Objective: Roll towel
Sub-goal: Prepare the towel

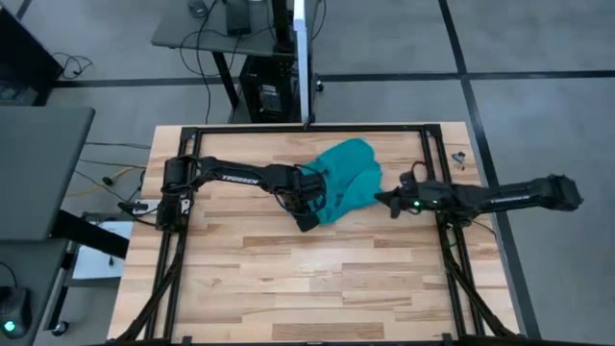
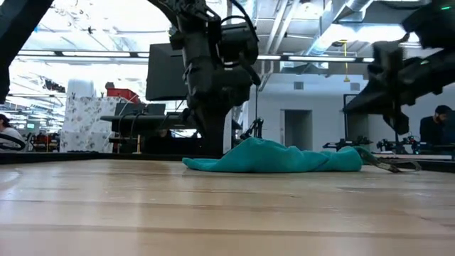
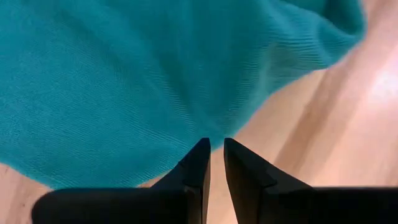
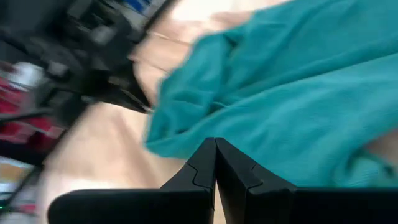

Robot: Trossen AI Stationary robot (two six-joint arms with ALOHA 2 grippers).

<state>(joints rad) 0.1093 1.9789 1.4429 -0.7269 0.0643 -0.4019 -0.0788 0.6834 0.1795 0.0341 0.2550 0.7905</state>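
Note:
The teal towel (image 1: 348, 178) lies crumpled in a low heap on the wooden table, right of centre toward the far edge, and shows as a flat mound (image 2: 277, 158) in the low view. My left gripper (image 1: 308, 221) points steeply down at the heap's near left edge. Only a thin slit shows between its tips (image 3: 216, 144), with nothing in it, and the towel (image 3: 143, 74) spreads beyond them. My right gripper (image 1: 379, 200) is shut and hangs raised (image 2: 389, 96) at the heap's right side, its tips (image 4: 215, 143) aimed at the towel (image 4: 292, 93).
A black rail frame (image 1: 288, 128) borders the table top. A small dark object (image 1: 457, 157) lies near the far right corner, and a strap-like piece (image 2: 389, 166) shows to the right of the towel. Bare wood (image 1: 307, 279) fills the near half of the table.

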